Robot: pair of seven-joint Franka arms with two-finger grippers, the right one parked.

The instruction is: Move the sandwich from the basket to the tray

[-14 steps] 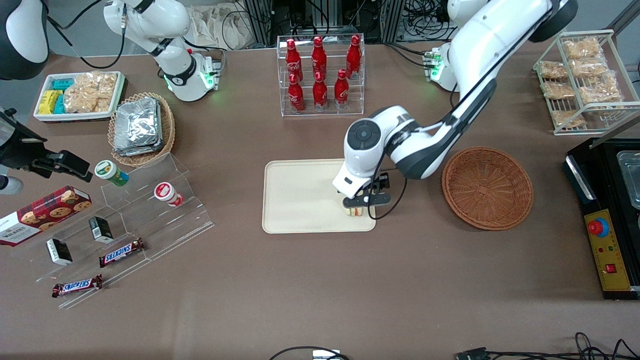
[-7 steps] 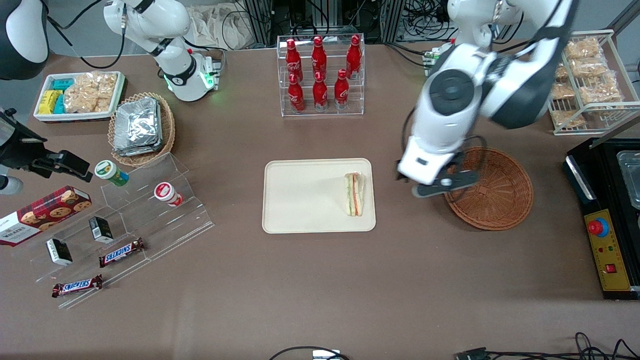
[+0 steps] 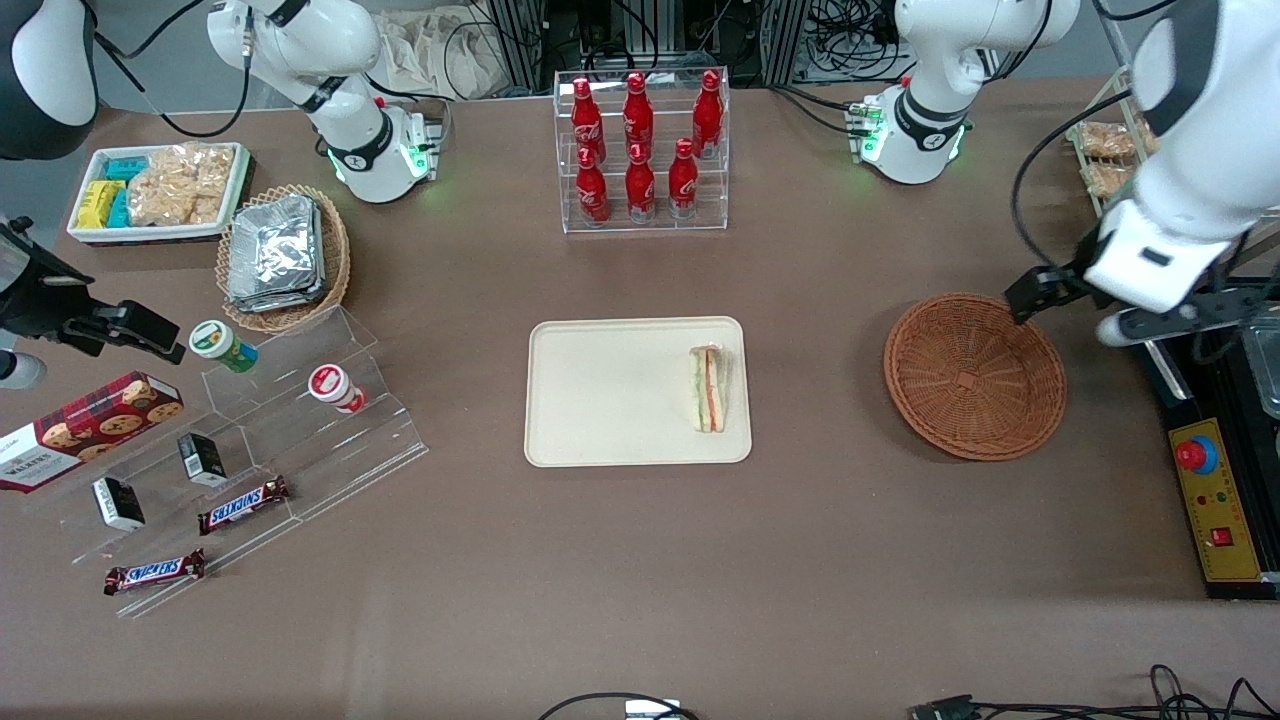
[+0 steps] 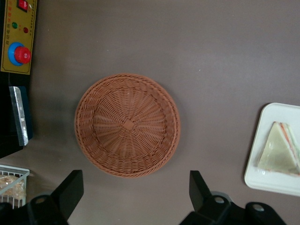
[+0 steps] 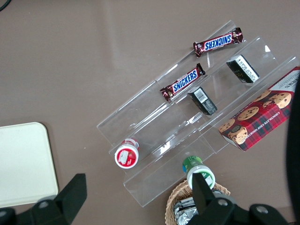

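The sandwich [image 3: 708,388], a pale wedge with red and green layers, lies on the cream tray [image 3: 600,400] at the tray's end nearest the basket. The round brown wicker basket [image 3: 975,375] stands empty beside the tray, toward the working arm's end of the table. My gripper [image 3: 1110,305] hangs open and empty, high above the table at the basket's edge toward the working arm's end. The left wrist view looks down on the basket [image 4: 127,124], with the sandwich [image 4: 281,150] on the tray [image 4: 269,180] to one side, and my gripper [image 4: 135,187] wide open, holding nothing.
A black control box with a red button [image 3: 1210,500] sits at the working arm's end of the table, well below my gripper and off to one side. A wire rack of snack bags [image 3: 1100,160] stands farther back. A clear rack of red bottles [image 3: 640,150] is farther from the camera than the tray.
My gripper rose from the sandwich on the tray and swung over the basket toward the working arm's end of the table. The sandwich stayed on the tray.
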